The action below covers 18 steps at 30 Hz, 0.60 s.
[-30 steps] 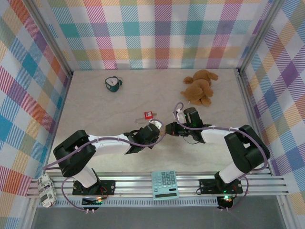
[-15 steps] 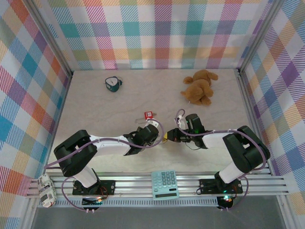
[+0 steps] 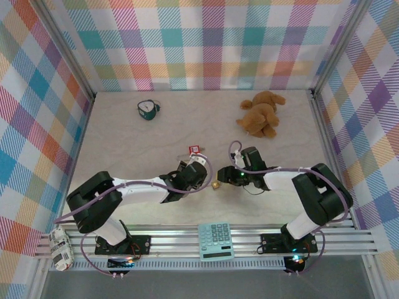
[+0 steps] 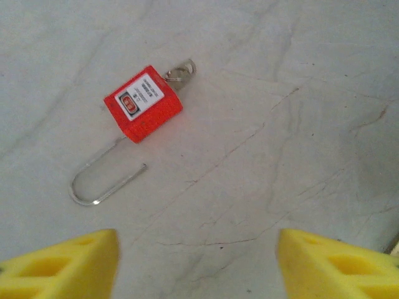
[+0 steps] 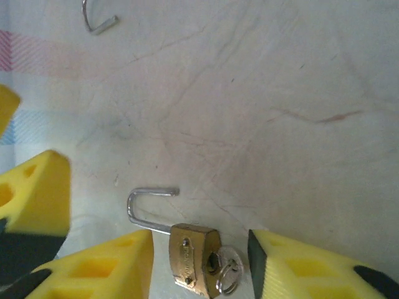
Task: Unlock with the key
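The right tool point(image 5: 199, 244) stands half open low over the desk point(image 3: 124, 149). Its two yellow fingers point(image 5: 93, 268) flank a brass padlock point(image 5: 193, 255) without touching it, with a narrow gap on each side. The key point(image 5: 222, 269) sits at the base end of this padlock, its round head and small ring showing just beside the right-hand finger. The padlock's silver shackle point(image 5: 146, 205) is swung out of the body, with its free end lying on the desk.

The left tool point(image 4: 198, 252) is spread wide and grips nothing, with bare desk between its two yellow fingers point(image 4: 59, 265). Ahead of it lies a red padlock point(image 4: 143, 103), its long shackle point(image 4: 103, 180) also open, and a second key point(image 4: 182, 70) on a ring at its far end.

In all there are two padlocks and two keys, both locks lying flat near the middle of the desk and apart from each other. Farther back is one brown teddy bear point(image 3: 260, 114) on the right and one small green-and-white object point(image 3: 148, 109) on the left. One teal calculator point(image 3: 216, 240) rests on the rail between the arm bases.
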Available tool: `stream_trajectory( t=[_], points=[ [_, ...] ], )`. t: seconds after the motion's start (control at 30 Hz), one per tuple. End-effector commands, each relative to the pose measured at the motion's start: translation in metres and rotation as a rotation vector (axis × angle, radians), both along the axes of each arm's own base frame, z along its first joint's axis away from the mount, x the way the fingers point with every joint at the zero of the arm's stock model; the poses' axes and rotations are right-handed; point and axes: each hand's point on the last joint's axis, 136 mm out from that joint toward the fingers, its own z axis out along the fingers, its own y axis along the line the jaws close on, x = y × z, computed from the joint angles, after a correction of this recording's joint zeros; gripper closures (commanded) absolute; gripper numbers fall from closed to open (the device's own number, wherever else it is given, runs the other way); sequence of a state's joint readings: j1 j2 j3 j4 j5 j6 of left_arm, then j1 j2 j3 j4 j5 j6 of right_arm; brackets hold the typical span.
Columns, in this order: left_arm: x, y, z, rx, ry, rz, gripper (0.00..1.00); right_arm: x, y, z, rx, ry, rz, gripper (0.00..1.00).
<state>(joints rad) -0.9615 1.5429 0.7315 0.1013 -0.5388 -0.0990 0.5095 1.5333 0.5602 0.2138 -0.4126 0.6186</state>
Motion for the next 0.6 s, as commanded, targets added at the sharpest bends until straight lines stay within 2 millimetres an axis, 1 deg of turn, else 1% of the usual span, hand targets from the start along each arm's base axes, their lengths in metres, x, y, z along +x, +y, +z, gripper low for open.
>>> stream_trajectory(
  t=[0.0, 0.03, 0.1, 0.13, 0.17, 0.2, 0.23, 0.27, 0.3, 0.37, 0.4, 0.43, 0.47, 0.5, 0.53, 0.57],
  points=[
    [0.002, 0.005, 0.040, -0.041, -0.053, 0.030, 0.14, 0.012, -0.028, 0.019, -0.166, -0.065, -0.081, 0.47],
    [0.001, 0.009, 0.049, -0.049, -0.068, 0.041, 0.02, 0.013, -0.035, 0.023, -0.200, -0.075, -0.098, 0.44],
    [0.002, 0.023, 0.074, -0.079, -0.122, 0.096, 0.00, 0.016, -0.053, 0.043, -0.282, -0.132, -0.136, 0.34],
    [0.002, 0.031, 0.087, -0.091, -0.151, 0.126, 0.00, 0.017, -0.060, 0.053, -0.311, -0.161, -0.155, 0.21],
    [0.001, 0.043, 0.100, -0.101, -0.183, 0.167, 0.00, 0.018, -0.070, 0.067, -0.342, -0.199, -0.185, 0.18],
    [0.000, 0.054, 0.115, -0.113, -0.213, 0.207, 0.00, 0.020, -0.079, 0.083, -0.367, -0.243, -0.217, 0.01],
    [-0.002, 0.059, 0.126, -0.124, -0.229, 0.218, 0.00, 0.021, -0.089, 0.099, -0.389, -0.290, -0.253, 0.01],
    [-0.004, 0.062, 0.138, -0.122, -0.237, 0.211, 0.00, 0.023, -0.102, 0.118, -0.420, -0.348, -0.310, 0.01],
    [-0.005, 0.065, 0.148, -0.115, -0.240, 0.213, 0.00, 0.023, -0.109, 0.139, -0.434, -0.426, -0.327, 0.01],
    [-0.006, 0.071, 0.158, -0.080, -0.241, 0.225, 0.00, 0.022, -0.114, 0.171, -0.451, -0.572, -0.311, 0.01],
    [-0.007, 0.076, 0.158, -0.044, -0.240, 0.234, 0.00, 0.022, -0.117, 0.183, -0.440, -0.618, -0.341, 0.01],
    [-0.005, 0.082, 0.159, -0.026, -0.263, 0.264, 0.00, 0.024, -0.117, 0.189, -0.442, -0.676, -0.334, 0.01],
    [-0.002, 0.089, 0.160, -0.005, -0.309, 0.299, 0.00, 0.027, -0.126, 0.195, -0.466, -0.710, -0.376, 0.01],
    [0.001, 0.094, 0.157, 0.017, -0.346, 0.318, 0.00, 0.031, -0.133, 0.200, -0.468, -0.713, -0.442, 0.01],
    [0.006, 0.095, 0.154, 0.028, -0.381, 0.306, 0.00, 0.036, -0.129, 0.204, -0.464, -0.751, -0.433, 0.01],
    [0.011, 0.089, 0.139, 0.067, -0.394, 0.209, 0.00, 0.045, -0.125, 0.207, -0.489, -0.821, -0.411, 0.01]
  ],
)
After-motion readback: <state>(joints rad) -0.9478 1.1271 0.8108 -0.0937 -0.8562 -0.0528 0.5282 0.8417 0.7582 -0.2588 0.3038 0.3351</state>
